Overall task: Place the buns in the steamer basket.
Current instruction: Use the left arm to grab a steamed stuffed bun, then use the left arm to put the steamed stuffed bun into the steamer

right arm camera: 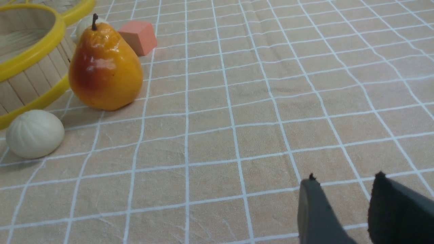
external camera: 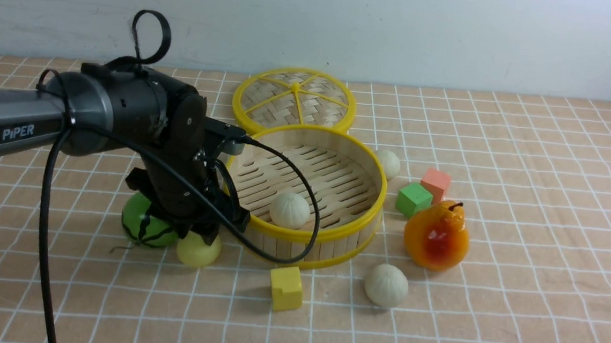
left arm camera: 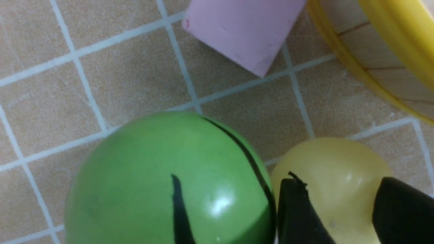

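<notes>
The steamer basket [external camera: 377,190] stands mid-table with one off-white bun [external camera: 289,210] on its slatted floor. A second off-white bun [external camera: 388,163] lies behind its right side and a third [external camera: 386,285] in front of it, also in the right wrist view [right arm camera: 34,134]. The smooth pale yellow bun [external camera: 199,250] sits on the cloth by the basket's front left, touching the watermelon ball [external camera: 143,224]. My left gripper [external camera: 203,235] is down on it. In the left wrist view the gripper [left arm camera: 335,178] is open, a finger on each side of the yellow bun [left arm camera: 335,162]. My right gripper [right arm camera: 344,176] is open and empty over bare cloth.
The flat lid [external camera: 294,99] lies behind the basket. An orange pear [external camera: 436,234], a green cube [external camera: 414,199] and a salmon cube [external camera: 436,184] stand right of the basket. A yellow block [external camera: 285,287] lies in front. A lilac block [left arm camera: 244,30] lies beyond the watermelon ball [left arm camera: 169,183].
</notes>
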